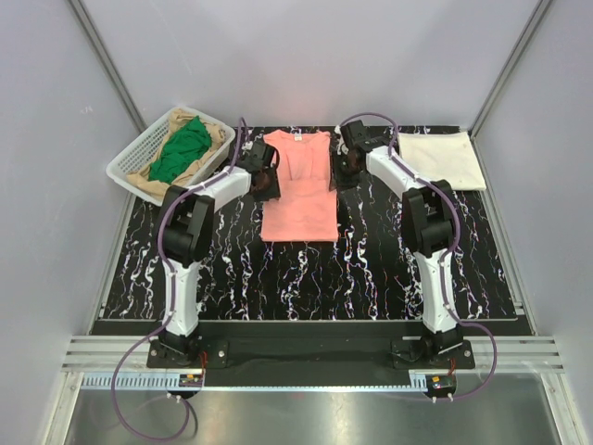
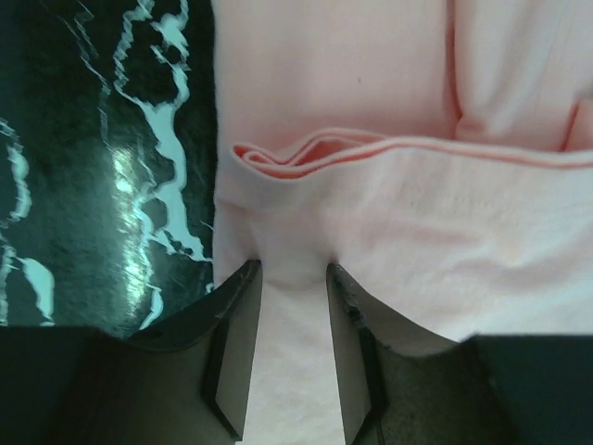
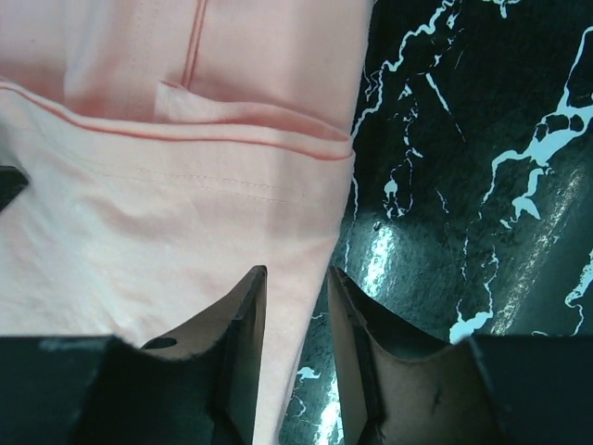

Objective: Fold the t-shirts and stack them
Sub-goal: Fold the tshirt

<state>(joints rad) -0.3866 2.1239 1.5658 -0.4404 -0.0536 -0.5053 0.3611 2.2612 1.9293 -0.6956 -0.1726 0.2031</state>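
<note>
The salmon-pink t-shirt (image 1: 301, 199) lies flat in the middle of the table, with its sleeves folded in. My left gripper (image 1: 270, 178) is on its left edge about halfway down. In the left wrist view the jaws (image 2: 294, 269) stand narrowly apart, tips pressing on the pink cloth (image 2: 417, 213), which puckers a little between them. My right gripper (image 1: 341, 172) is on the right edge. In the right wrist view its jaws (image 3: 296, 273) stand narrowly apart astride the edge of the cloth (image 3: 139, 204), which lies flat. A folded cream-white t-shirt (image 1: 441, 159) lies at the back right.
A white mesh basket (image 1: 123, 168) at the back left holds a green shirt (image 1: 182, 148) on top of tan cloth (image 1: 219, 135). The table is black marble-patterned (image 1: 306, 278). Grey walls stand close on both sides and behind.
</note>
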